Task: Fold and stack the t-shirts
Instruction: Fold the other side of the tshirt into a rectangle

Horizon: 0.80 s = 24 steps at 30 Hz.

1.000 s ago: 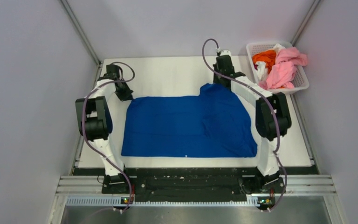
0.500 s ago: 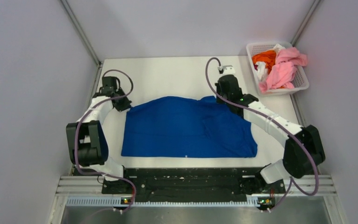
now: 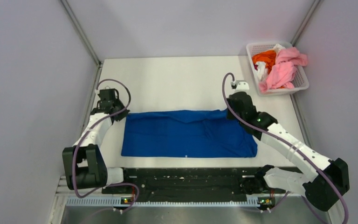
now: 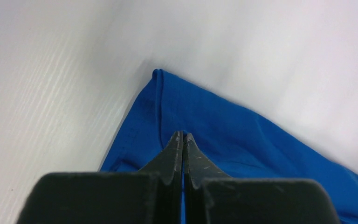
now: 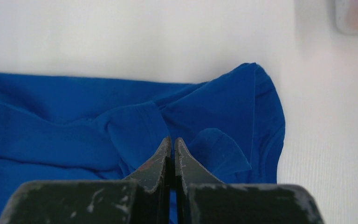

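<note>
The royal blue t-shirt lies flat, down-left of the white lattice basket. The right gripper pinches the shirt corner nearest the basket. The left gripper is closed on the far corner away from it.

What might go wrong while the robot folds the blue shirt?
The left hand and right hand pinch the blue shirt only near its edge, so the thin cloth might slip out and the fold would land crooked. The cloth beside the right hand is also bunched and wrinkled, so that side may come out lumpy instead of flat.
</note>
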Each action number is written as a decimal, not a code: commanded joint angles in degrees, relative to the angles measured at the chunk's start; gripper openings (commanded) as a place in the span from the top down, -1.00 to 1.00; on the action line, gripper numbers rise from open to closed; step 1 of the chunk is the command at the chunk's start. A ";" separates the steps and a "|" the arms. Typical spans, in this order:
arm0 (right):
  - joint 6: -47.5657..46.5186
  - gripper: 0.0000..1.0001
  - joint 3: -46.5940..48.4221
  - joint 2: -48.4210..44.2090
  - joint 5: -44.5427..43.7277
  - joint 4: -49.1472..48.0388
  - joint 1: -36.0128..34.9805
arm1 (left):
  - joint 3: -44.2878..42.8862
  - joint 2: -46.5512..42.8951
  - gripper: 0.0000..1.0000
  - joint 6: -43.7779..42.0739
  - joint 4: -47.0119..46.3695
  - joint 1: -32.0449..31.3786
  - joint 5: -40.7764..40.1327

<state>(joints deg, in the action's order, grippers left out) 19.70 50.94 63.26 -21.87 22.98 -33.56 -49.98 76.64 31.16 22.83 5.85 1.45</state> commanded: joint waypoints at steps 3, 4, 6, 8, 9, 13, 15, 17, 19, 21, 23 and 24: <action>4.59 1.00 -3.78 -3.62 -3.26 5.25 -4.62 | 6.14 -5.80 1.00 4.23 -5.93 0.13 -4.03; 5.26 1.00 -4.32 -3.96 -3.77 6.03 -5.29 | 7.34 -6.32 1.00 4.85 -6.54 0.13 -4.24; 7.14 1.00 -5.43 -4.80 -4.57 7.49 -6.15 | 9.81 -7.59 1.00 6.21 -7.51 0.21 -5.93; 8.67 1.00 -6.63 -5.91 -5.06 8.74 -6.86 | 11.98 -9.24 1.00 7.73 -7.90 0.57 -7.54; 9.35 1.00 -7.10 -6.48 -5.34 9.23 -7.02 | 12.85 -9.98 1.00 8.09 -8.12 0.83 -8.25; 9.47 1.00 -7.99 -7.33 -3.32 9.70 -7.34 | 13.14 -11.09 1.00 9.00 -7.70 1.71 -10.19; 9.07 1.00 -8.21 -6.93 -3.10 9.89 -7.71 | 11.44 -10.52 1.00 8.82 -6.56 2.33 -10.51; 8.99 1.00 -8.43 -6.46 -3.16 10.27 -8.04 | 9.17 -9.78 1.00 9.03 -4.70 3.09 -10.72; 9.23 1.00 -8.76 -6.09 -2.86 10.30 -8.45 | 7.14 -9.23 1.00 8.80 -4.29 3.89 -9.57; 9.34 1.00 -9.11 -5.97 -2.27 10.25 -8.98 | 5.79 -8.66 1.00 8.20 -4.62 4.12 -8.57; 9.53 1.00 -9.73 -5.92 -1.63 9.82 -9.59 | 4.85 -7.64 1.00 7.81 -4.67 4.17 -7.43; 9.66 1.00 -10.08 -5.90 -0.68 9.46 -9.81 | 4.87 -7.08 1.00 7.66 -5.01 4.13 -6.77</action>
<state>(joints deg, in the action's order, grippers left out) 28.40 42.35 57.43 -24.14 32.69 -41.82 -42.15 68.10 39.29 19.46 9.56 -6.81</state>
